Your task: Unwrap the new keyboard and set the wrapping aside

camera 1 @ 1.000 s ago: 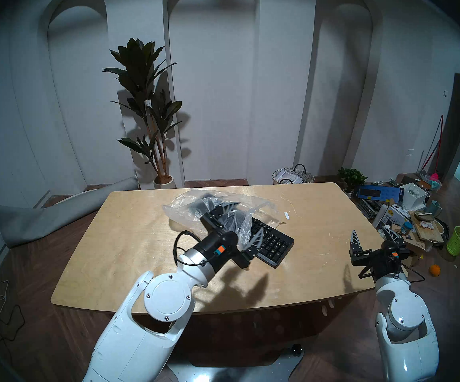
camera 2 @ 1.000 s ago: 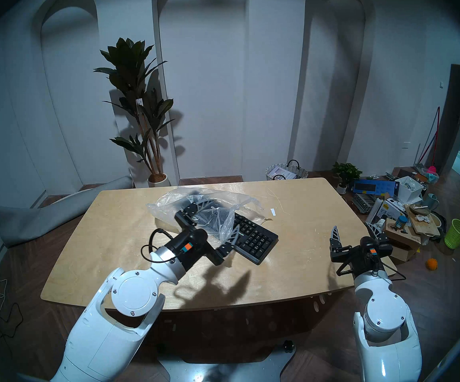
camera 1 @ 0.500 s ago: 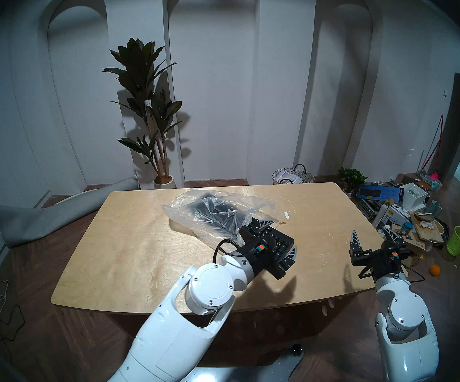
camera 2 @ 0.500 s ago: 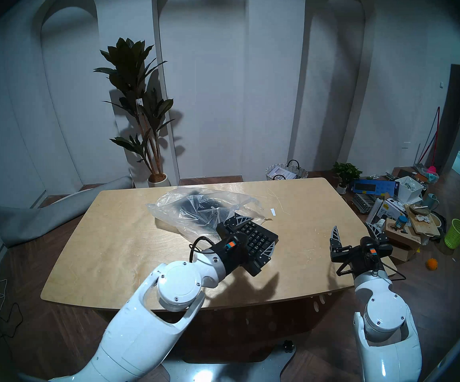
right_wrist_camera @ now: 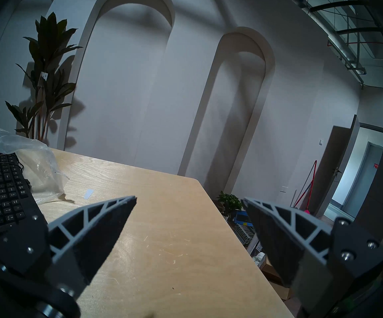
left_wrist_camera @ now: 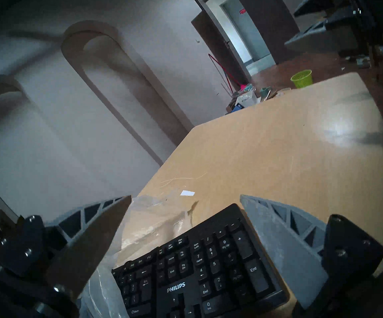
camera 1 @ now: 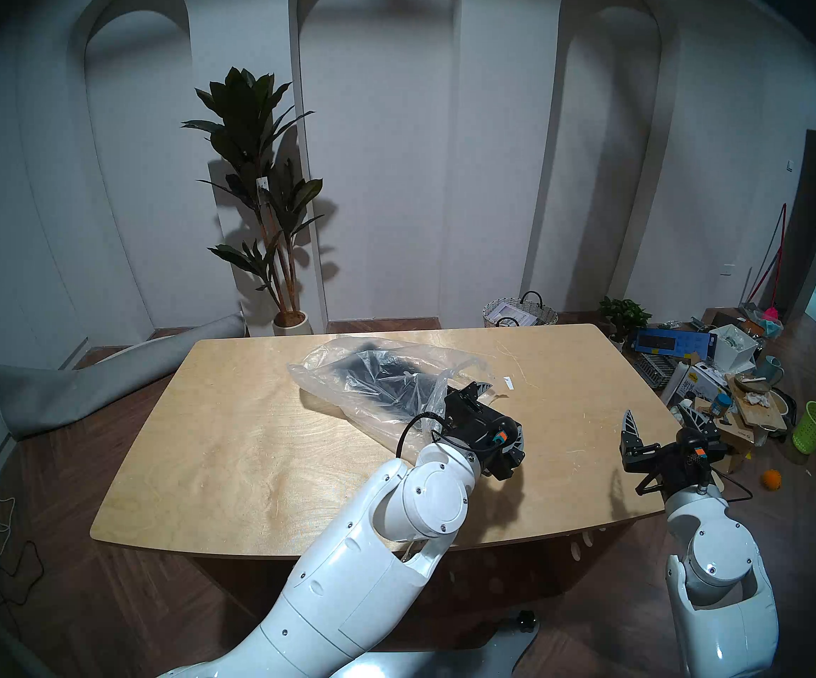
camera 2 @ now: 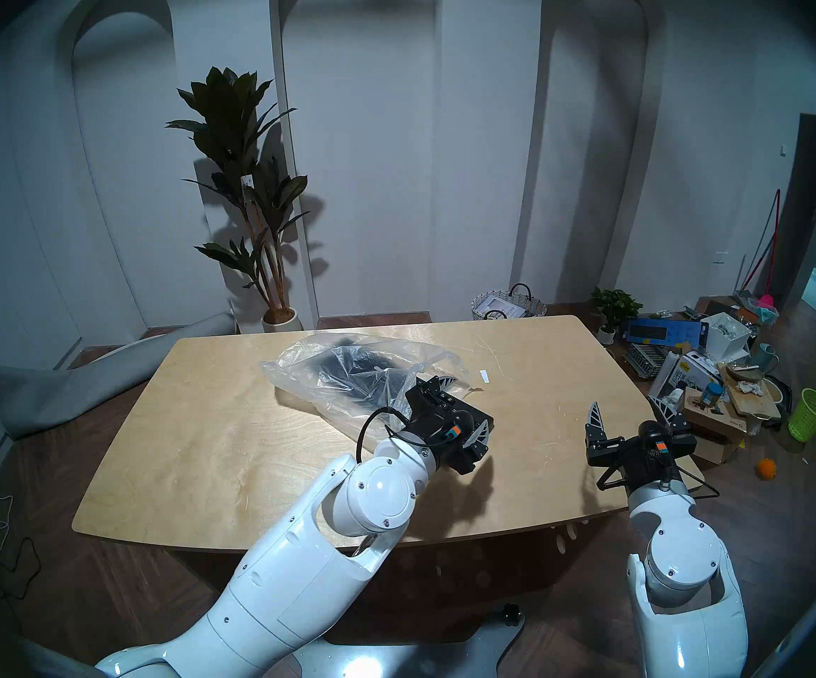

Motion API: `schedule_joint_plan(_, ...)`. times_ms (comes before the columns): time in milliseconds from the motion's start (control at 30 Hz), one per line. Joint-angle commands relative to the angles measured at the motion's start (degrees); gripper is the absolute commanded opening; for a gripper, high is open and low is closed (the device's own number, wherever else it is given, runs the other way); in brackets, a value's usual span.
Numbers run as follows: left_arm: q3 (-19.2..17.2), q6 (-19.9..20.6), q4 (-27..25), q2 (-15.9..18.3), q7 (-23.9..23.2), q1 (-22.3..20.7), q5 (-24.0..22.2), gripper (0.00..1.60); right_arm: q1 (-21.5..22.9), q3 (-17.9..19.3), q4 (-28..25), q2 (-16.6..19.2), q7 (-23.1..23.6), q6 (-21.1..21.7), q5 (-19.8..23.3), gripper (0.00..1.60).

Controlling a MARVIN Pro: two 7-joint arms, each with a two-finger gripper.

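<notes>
Jaws of the left gripper [left_wrist_camera: 186, 218] stand wide apart, one finger on each side of the exposed numeric-pad end of the keyboard [left_wrist_camera: 208, 269], holding nothing; whether either finger touches it cannot be told. Only that end of the black Philips keyboard shows bare. Its other end runs inside the wrapping [camera 1: 376, 378], a crinkled clear plastic bag lying on the far middle of the wooden table [camera 1: 249, 442], and there it is only a dark shape behind the creases. From the head views the left wrist covers most of the bare keys, and the wrist view cuts the keyboard off at its lower edge. A small white scrap [left_wrist_camera: 187, 193] lies on the tabletop just beyond the bag's mouth. The right gripper [camera 1: 660, 415] hangs over the table's right edge, well apart from the keyboard, its jaws also spread and empty. A blue keyboard box [camera 1: 670, 342] sits among floor clutter to the right.
</notes>
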Motion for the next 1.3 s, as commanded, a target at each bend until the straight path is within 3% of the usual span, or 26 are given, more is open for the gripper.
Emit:
schedule_joint_plan(0,-0.16,2.42,4.32,-5.30,4.00,-6.53,6.29,1.60,0.31,-0.15,-1.02,0.05,0.05,-0.30,0.03,1.60)
schedule_joint_plan(267,-3.20,5.23,9.73,-7.78,6.94,-9.64,11.31,1.60,0.35,-0.18,-1.00,0.09,0.02,-0.31,0.04,1.60)
schedule_joint_plan(733,-6.71,9.94,24.32,-12.69,12.19,-16.93,21.75,1.60,0.19,-0.23,-1.36,0.09,-0.03,-0.37,0.09,1.60)
schedule_joint_plan(800,-7.66,10.13,25.05,-13.10,11.60,-17.41,20.72,1.60,0.12,-0.22,-1.47,0.07,-0.04,-0.37,0.10,1.60)
schedule_joint_plan(867,-9.76,10.57,25.74,-14.60,7.76,-19.07,15.23,1.60,0.07,-0.22,-1.56,0.06,-0.05,-0.36,0.12,1.60)
schedule_joint_plan(900,-9.76,10.57,25.74,-14.60,7.76,-19.07,15.23,1.60,0.07,-0.22,-1.56,0.06,-0.05,-0.36,0.12,1.60)
schedule_joint_plan(933,-10.62,10.46,27.44,-15.51,7.00,-20.04,15.10,1.40,0.00,-0.22,-1.65,0.05,-0.05,-0.34,0.14,1.60)
schedule_joint_plan(967,-11.26,10.81,29.19,-16.33,6.80,-20.97,14.80,0.75,-0.04,-0.21,-1.70,0.04,-0.05,-0.34,0.15,1.60)
schedule_joint_plan(1067,-11.83,10.26,30.49,-16.17,5.10,-21.59,13.90,0.68,-0.12,-0.20,-1.81,0.02,-0.05,-0.31,0.17,1.60)
schedule_joint_plan(1100,-11.85,9.41,31.27,-15.54,3.99,-22.13,13.30,0.42,-0.18,-0.19,-1.90,0.01,-0.05,-0.28,0.19,1.60)
schedule_joint_plan(1133,-11.76,8.90,30.82,-15.00,3.02,-22.06,13.03,0.40,-0.20,-0.19,-1.92,0.01,-0.05,-0.27,0.20,1.60)
schedule_joint_plan(1233,-11.53,8.17,29.33,-14.00,1.46,-21.76,12.74,0.61,-0.21,-0.19,-1.94,0.02,-0.06,-0.26,0.21,1.60)
schedule_joint_plan(1267,-10.91,6.81,28.48,-12.86,0.70,-21.66,13.05,0.93,-0.22,-0.19,-1.95,0.02,-0.07,-0.25,0.22,1.60)
